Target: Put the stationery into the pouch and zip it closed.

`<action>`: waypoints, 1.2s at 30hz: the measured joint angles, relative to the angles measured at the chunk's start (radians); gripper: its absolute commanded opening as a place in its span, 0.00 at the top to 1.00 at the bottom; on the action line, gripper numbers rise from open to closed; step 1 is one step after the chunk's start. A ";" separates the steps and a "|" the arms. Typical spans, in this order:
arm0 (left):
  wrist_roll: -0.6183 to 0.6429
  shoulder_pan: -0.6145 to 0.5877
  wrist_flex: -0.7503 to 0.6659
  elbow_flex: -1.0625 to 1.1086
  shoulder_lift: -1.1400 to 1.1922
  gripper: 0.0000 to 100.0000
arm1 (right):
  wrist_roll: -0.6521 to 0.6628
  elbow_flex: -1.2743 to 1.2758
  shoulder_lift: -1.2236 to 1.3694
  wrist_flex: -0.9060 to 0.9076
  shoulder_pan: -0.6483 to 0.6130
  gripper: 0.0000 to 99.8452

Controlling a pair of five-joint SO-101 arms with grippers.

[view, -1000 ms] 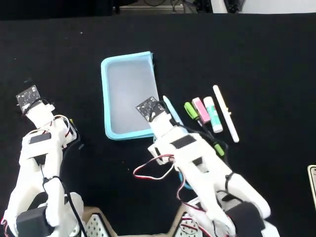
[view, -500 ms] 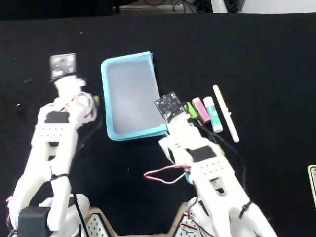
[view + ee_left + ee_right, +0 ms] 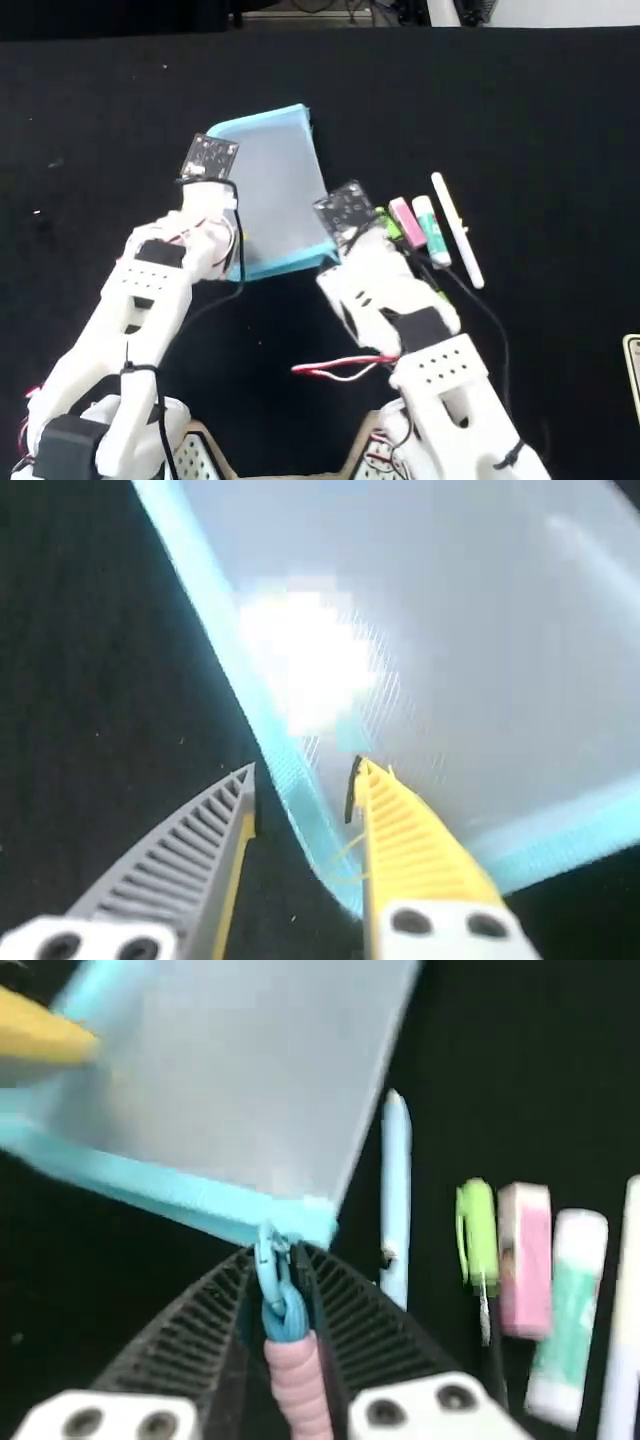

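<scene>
The light blue pouch (image 3: 270, 185) lies skewed on the black table, its translucent face (image 3: 450, 630) up. My left gripper (image 3: 300, 775) is part open over the pouch's left border near the front corner, the yellow finger (image 3: 40, 1025) over the face. My right gripper (image 3: 280, 1260) is shut on the blue zipper pull (image 3: 272, 1280) at the front right corner (image 3: 335, 245). To the right lie a pale blue pen (image 3: 395, 1190), a green marker (image 3: 388, 222), a pink eraser (image 3: 407, 222), a white-green glue stick (image 3: 430, 230) and a white pen (image 3: 457, 230).
A pale object (image 3: 633, 365) pokes in at the table's right edge. Red and white cables (image 3: 335, 368) hang under the right arm. Black tabletop stretches bare behind the pouch and to the far left.
The left arm swung right from the table's left side onto the pouch's left border. The pouch's front left corner shifted right, skewing it. The right gripper stayed at the front right corner.
</scene>
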 measured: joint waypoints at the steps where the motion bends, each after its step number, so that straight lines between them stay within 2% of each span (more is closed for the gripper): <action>1: 0.000 -0.005 -0.008 0.014 -0.002 0.84 | 0.002 -0.026 -0.003 0.009 -0.028 0.99; 7: 0.040 -0.029 -0.092 0.118 -0.002 0.84 | 0.002 -0.152 -0.003 0.017 -0.180 0.99; 17: 0.186 -0.103 -0.101 0.150 -0.002 0.84 | 0.002 -0.276 -0.006 -0.003 -0.210 0.99; 21: 0.272 -0.083 -0.101 0.150 -0.002 0.84 | 0.002 -0.276 -0.006 -0.081 -0.252 0.99; 26: 0.299 -0.055 -0.101 0.187 -0.002 0.84 | 0.000 -0.242 -0.006 -0.153 -0.313 0.99; 33: 0.299 -0.189 -0.101 0.193 -0.002 0.84 | 0.000 -0.170 -0.009 -0.203 -0.319 0.99; 36: 0.299 -0.279 -0.048 0.184 -0.002 0.84 | 0.000 -0.150 -0.009 -0.204 -0.359 0.99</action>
